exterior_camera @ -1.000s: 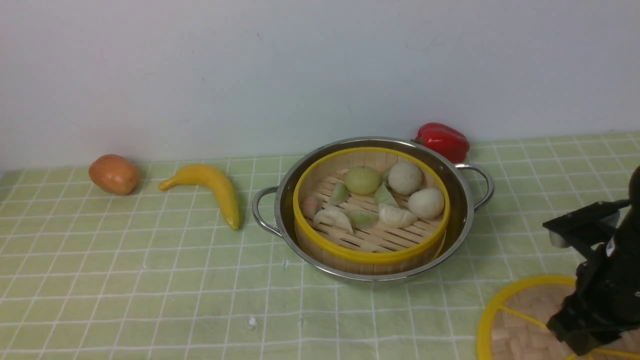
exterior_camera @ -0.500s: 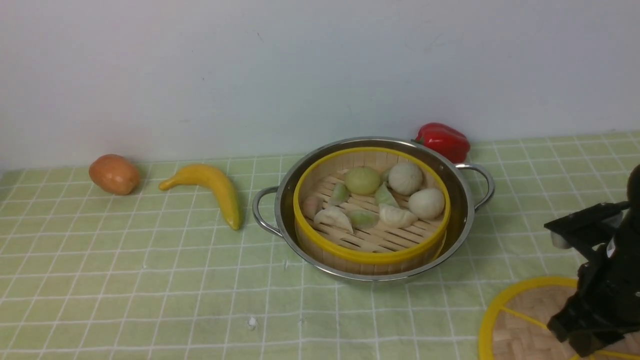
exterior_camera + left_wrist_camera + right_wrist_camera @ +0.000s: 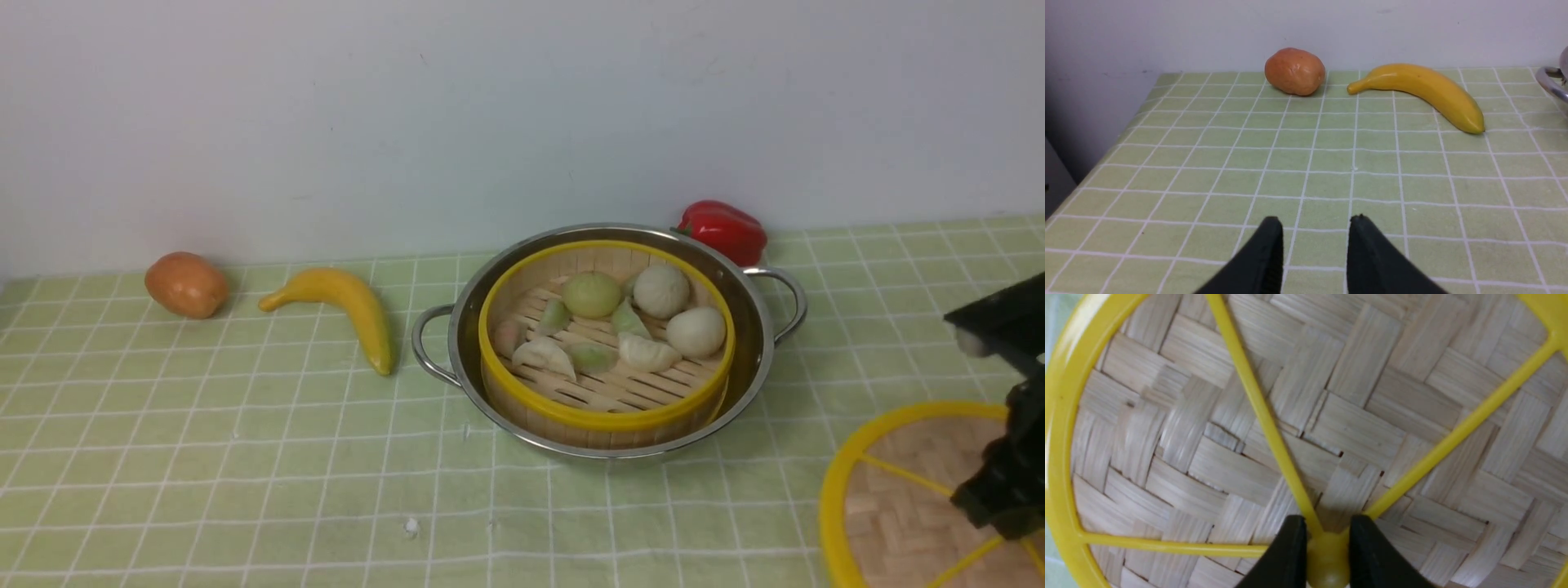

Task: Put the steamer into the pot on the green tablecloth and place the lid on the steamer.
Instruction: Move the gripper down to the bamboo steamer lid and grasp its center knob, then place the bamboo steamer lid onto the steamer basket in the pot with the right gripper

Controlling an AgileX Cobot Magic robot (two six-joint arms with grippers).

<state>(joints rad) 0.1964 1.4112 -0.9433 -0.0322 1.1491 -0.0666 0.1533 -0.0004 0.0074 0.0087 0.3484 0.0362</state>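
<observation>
The steamer (image 3: 608, 390), holding white and pale green buns and dumplings, sits inside the steel pot (image 3: 753, 327) on the green tablecloth (image 3: 245, 457). The lid (image 3: 906, 490) is at the near right, partly cut off by the front view's edge. My right gripper (image 3: 1006, 513) is over the lid's centre. In the right wrist view it (image 3: 1327, 527) is shut on the lid's yellow centre knob (image 3: 1327, 557), with the woven disc (image 3: 1355, 428) filling the view. My left gripper (image 3: 1315, 222) is open and empty above the cloth. It is out of the front view.
A potato (image 3: 186, 283) and a banana (image 3: 343, 310) lie left of the pot. A red pepper (image 3: 725, 230) sits behind the pot by the wall. The left wrist view shows the pot's handle (image 3: 1551, 81) and the table's left edge (image 3: 1110, 147).
My right gripper has moved to the right and upward in the front view. The lid has moved with it.
</observation>
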